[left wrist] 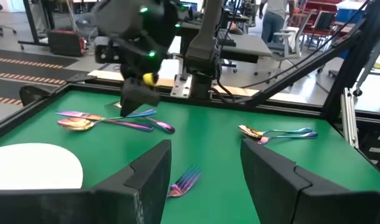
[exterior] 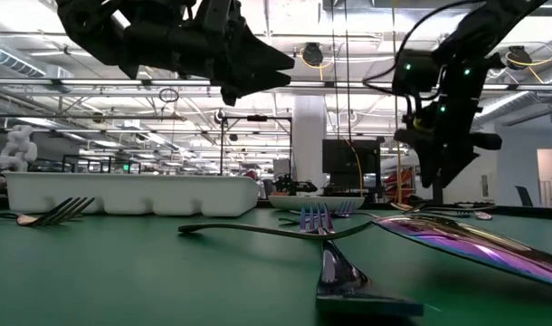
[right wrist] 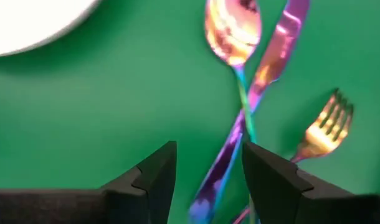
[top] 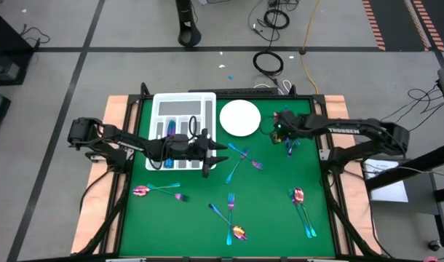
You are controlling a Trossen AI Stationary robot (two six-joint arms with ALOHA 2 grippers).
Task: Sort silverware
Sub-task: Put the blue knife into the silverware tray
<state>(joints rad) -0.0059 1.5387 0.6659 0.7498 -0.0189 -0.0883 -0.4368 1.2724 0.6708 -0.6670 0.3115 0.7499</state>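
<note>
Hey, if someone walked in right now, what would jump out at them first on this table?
Shimmering silverware lies scattered in small clusters over the green table, more near the front edge. At the back sit a white divided tray and, beside it, a round white plate. The left gripper hangs open next to the tray, and the right gripper hangs open over a crossed spoon and knife by the plate.
</note>
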